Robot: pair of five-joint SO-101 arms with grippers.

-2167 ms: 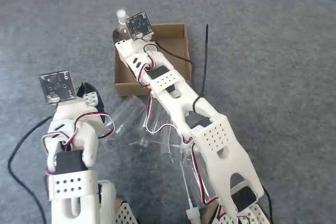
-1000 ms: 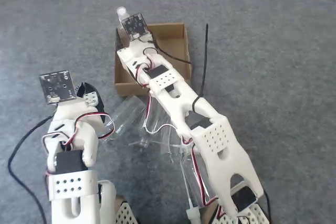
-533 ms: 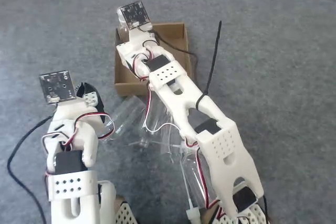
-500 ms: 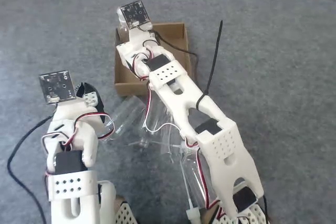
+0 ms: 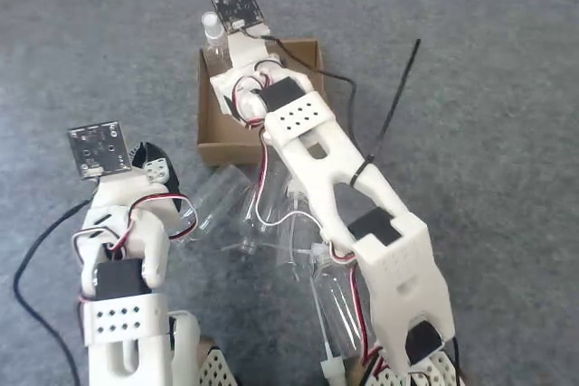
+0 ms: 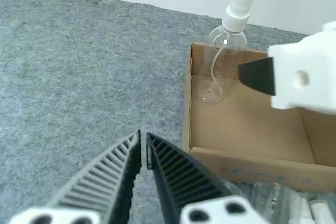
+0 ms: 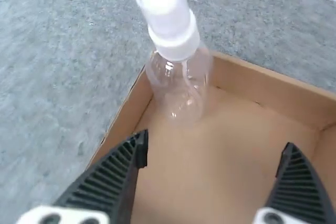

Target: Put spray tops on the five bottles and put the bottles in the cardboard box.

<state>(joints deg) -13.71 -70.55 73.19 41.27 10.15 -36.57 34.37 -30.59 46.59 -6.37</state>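
Observation:
A clear bottle (image 7: 176, 74) with a white spray top (image 7: 163, 3) stands upright in the far left corner of the cardboard box (image 7: 262, 90). My right gripper (image 7: 214, 145) hangs open over the box floor, a little back from the bottle and not touching it. In the high view the same bottle (image 5: 212, 32) stands beside the right arm's wrist. My left gripper (image 6: 143, 137) is shut on nothing, low over the carpet left of the box (image 6: 247, 166). Several uncapped clear bottles (image 5: 220, 194) lie between the arms.
Loose spray tops lie on the grey carpet, one (image 5: 245, 245) among the lying bottles and one (image 5: 331, 370) by the right arm's base. A black cable tie (image 5: 391, 115) sticks out from the right arm. Open carpet lies to the left and right.
The right arm has swung slightly right and drawn back from the bottle. The bottle now stands free in the box corner. The left arm has not moved.

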